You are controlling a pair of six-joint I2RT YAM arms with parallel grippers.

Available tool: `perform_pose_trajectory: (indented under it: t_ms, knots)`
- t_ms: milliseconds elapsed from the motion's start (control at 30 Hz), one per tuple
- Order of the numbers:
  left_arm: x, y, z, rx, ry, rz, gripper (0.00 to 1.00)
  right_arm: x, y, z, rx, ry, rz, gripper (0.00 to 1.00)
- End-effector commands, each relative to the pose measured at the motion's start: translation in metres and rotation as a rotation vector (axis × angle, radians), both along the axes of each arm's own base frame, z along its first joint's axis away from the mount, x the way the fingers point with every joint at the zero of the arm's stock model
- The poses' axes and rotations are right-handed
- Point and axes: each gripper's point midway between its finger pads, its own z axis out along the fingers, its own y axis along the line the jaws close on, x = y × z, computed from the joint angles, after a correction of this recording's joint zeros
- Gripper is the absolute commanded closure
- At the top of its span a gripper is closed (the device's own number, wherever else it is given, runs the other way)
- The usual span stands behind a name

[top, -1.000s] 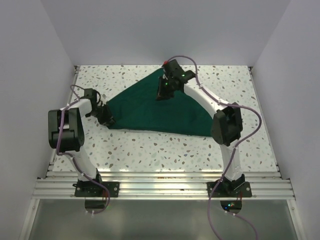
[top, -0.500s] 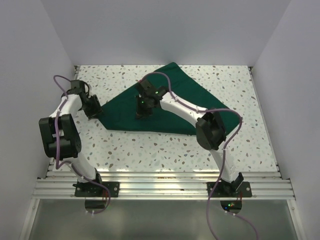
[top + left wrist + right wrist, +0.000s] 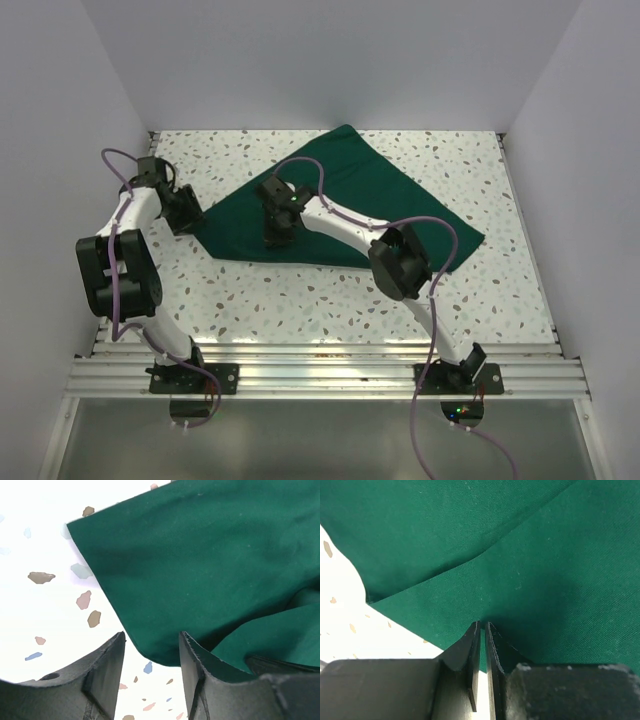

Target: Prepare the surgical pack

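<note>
The surgical pack, a large dark green drape (image 3: 370,190), lies spread on the speckled table with a fold ridge across it. It also shows in the left wrist view (image 3: 200,555) and in the right wrist view (image 3: 470,530). My left gripper (image 3: 190,215) is open at the drape's left corner. In its wrist view the drape's curved edge lies between the open fingers (image 3: 152,635). My right gripper (image 3: 275,238) sits low over the drape near its near-left edge. Its jaws (image 3: 482,624) are almost together with nothing between them.
The white speckled table (image 3: 300,300) is boxed in by pale walls at the left, right and back. An aluminium rail (image 3: 320,375) with both arm bases runs along the near edge. No tray or instruments are in view.
My right gripper has swept from the far middle to the near left across the drape. The drape now reaches farther back and right. My left gripper moved outward, toward the far left.
</note>
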Motion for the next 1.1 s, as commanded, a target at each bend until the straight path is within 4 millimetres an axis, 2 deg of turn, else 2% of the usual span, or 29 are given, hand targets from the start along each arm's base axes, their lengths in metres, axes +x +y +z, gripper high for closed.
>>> perform_pose_trajectory:
  t_ms: [0,133,300,400,433,533,633,667,767,833,933,1067]
  knots:
    - [0.020,0.010,0.028,0.013,-0.097,0.038,0.48,0.000,0.002,-0.015,-0.041,-0.015,-0.039,0.88]
    - [0.024,-0.001,0.036,-0.050,-0.118,0.006,0.50,-0.007,0.002,-0.037,-0.059,0.022,-0.032,0.88]
    - [0.008,-0.037,0.037,-0.208,-0.125,-0.085,0.61,-0.007,0.001,-0.038,-0.064,0.015,-0.026,0.88]
    - [-0.008,-0.046,0.027,-0.219,-0.100,-0.097,0.65,-0.006,0.003,-0.036,-0.063,0.015,-0.014,0.88]
    - [-0.010,-0.043,0.026,-0.206,-0.099,-0.086,0.65,-0.004,0.006,-0.029,-0.053,0.001,-0.010,0.88]
    - [-0.008,-0.031,0.020,-0.151,-0.083,-0.058,0.55,0.002,0.006,-0.014,-0.045,-0.044,-0.002,0.88]
    - [0.008,-0.016,0.024,-0.097,-0.093,-0.034,0.50,0.005,0.003,0.003,-0.052,-0.081,0.018,0.87]
    - [0.017,-0.009,0.028,-0.078,-0.104,-0.022,0.47,0.006,0.003,0.012,-0.046,-0.092,0.021,0.87]
    - [0.030,0.014,0.032,-0.018,-0.105,0.031,0.39,0.009,0.006,0.030,-0.021,-0.128,0.049,0.87]
    - [0.035,0.033,0.031,0.028,-0.103,0.073,0.36,0.011,0.010,0.050,0.005,-0.161,0.068,0.86]
    - [0.032,0.053,0.019,0.057,-0.056,0.106,0.34,0.017,0.013,0.079,0.036,-0.214,0.092,0.85]
    - [0.025,0.061,-0.001,0.057,-0.004,0.111,0.33,0.024,0.013,0.112,0.084,-0.252,0.100,0.84]
